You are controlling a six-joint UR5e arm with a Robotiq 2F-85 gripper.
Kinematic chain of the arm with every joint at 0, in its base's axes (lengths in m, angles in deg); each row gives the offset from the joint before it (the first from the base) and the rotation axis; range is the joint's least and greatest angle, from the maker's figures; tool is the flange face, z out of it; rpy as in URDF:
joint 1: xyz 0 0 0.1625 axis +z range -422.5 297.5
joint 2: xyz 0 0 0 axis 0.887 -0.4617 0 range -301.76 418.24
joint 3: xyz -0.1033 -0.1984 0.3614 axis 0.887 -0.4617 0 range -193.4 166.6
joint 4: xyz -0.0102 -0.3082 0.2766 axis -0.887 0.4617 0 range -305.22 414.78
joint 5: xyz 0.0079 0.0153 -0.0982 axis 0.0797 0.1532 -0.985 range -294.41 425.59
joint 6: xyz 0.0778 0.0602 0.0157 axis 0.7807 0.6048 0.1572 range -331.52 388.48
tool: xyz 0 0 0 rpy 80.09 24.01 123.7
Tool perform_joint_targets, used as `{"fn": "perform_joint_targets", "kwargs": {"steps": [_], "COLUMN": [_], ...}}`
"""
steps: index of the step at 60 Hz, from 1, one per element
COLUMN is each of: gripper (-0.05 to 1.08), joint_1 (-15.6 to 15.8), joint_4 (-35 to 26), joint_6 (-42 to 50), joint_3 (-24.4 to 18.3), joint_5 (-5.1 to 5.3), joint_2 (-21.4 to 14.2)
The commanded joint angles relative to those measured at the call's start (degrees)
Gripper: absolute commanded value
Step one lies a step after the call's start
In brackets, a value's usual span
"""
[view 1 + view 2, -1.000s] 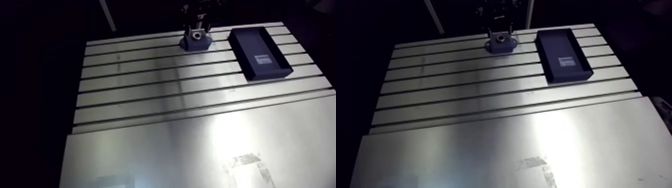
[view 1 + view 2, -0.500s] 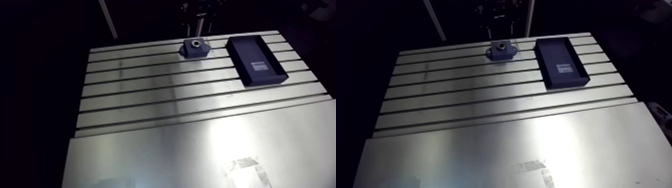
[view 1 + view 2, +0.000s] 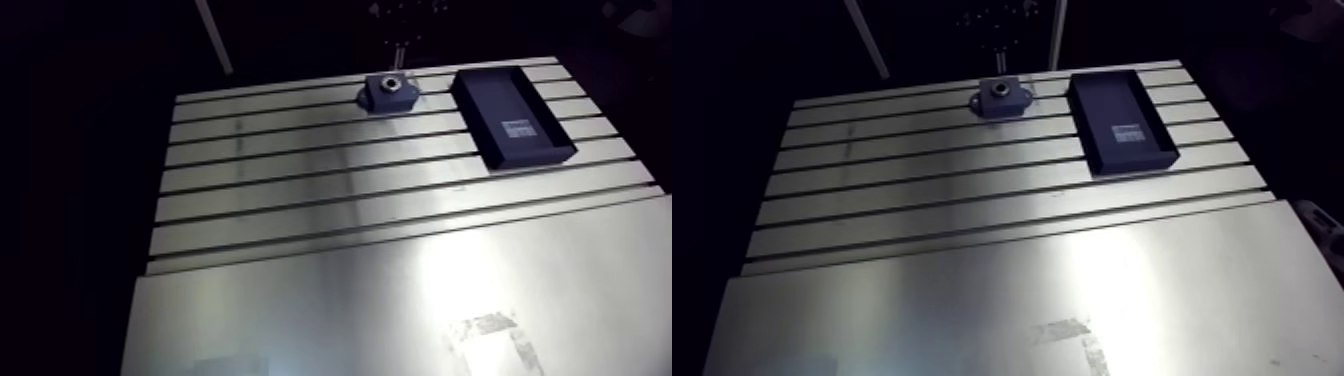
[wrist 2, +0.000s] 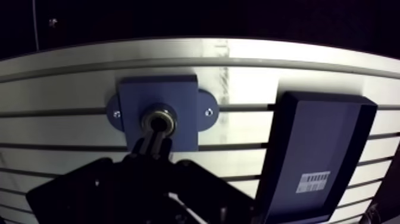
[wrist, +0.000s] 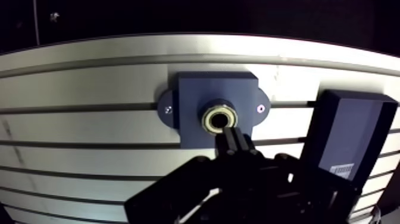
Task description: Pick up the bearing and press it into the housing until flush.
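The bearing [image 5: 219, 118] sits in the far housing [image 5: 193, 95] — not yet flush. The gripper [image 5: 233, 137] hovers above, fingers together, empty; the pressing-in is still left.

1. The gripper [image 5: 234, 133] is black all over, matt, with hardly any sheen.
2. Its two fingers [image 5: 228, 142] are narrow, straight bars with squared tips. In the wrist view they lie side by side with no gap showing between them.
3. Behind the fingers, broad angular black links fan outward to either side of the gripper's body.
4. In the arm view, at the upper middle of the frame, the gripper is a dark shape speckled with small pale dots. A thin pale strip runs down it. Whether the dots are screw heads cannot be told.
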Motion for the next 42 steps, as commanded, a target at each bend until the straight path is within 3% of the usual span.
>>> {"fn": "perform_joint_targets", "kwargs": {"steps": [1,29,42], "gripper": [1.08,1.08,1.08], "joint_1": [0.08,0.1,0.08], "joint_4": [-2.09,-0.1,0.65], "joint_6": [1.7,1.63,1.02], "joint_3": [-1.16,-0.2,0.42], "joint_5": [0.09,0.11,0.87], "joint_2": [1.03,1.74,1.74]}}
